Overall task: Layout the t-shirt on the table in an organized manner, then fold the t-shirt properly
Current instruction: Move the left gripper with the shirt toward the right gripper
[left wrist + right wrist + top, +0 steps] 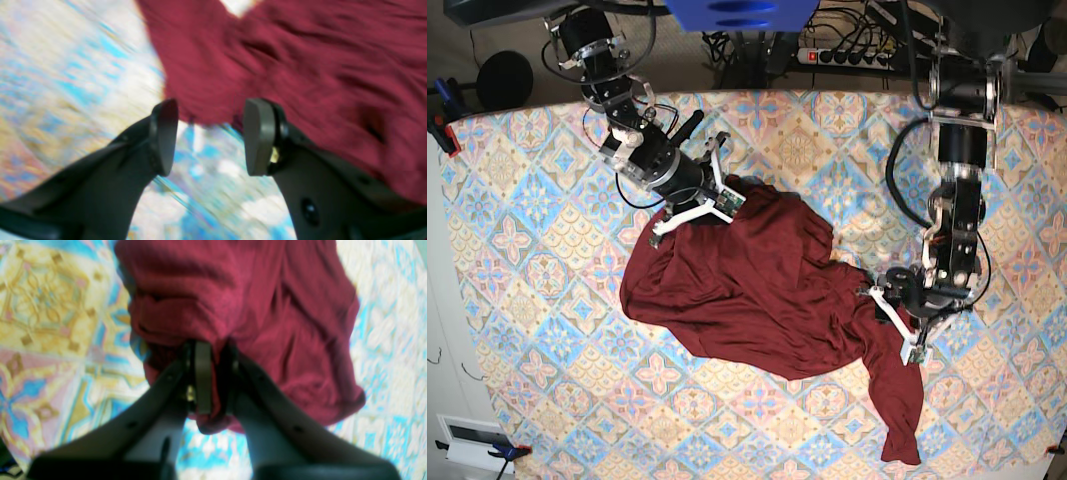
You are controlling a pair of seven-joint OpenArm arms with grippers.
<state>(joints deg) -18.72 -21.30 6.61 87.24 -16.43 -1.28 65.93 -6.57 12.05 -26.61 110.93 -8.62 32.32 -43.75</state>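
- Left wrist view: your left end effector (210,136) stands with its jaws well apart and nothing between them. The hem of the t-shirt (300,66) lies just beyond the fingertips (258,136) and spreads up and to the right. The patterned table (66,83) shows on the left and through the gap. The picture is blurred, so you cannot tell whether a fingertip touches the cloth.
- Right wrist view: your right end effector (211,380) has its jaws nearly together, pinching a bunched fold of the t-shirt (267,313). A small lobe of cloth hangs out beneath the jaws. The table (56,316) lies on both sides.
- Base view: the t-shirt (757,290) lies crumpled across the middle of the table (537,300), with one sleeve trailing toward the near right corner. Your right end effector (717,205) grips its upper edge. Your left end effector (905,325) sits at its right side, where the sleeve starts.
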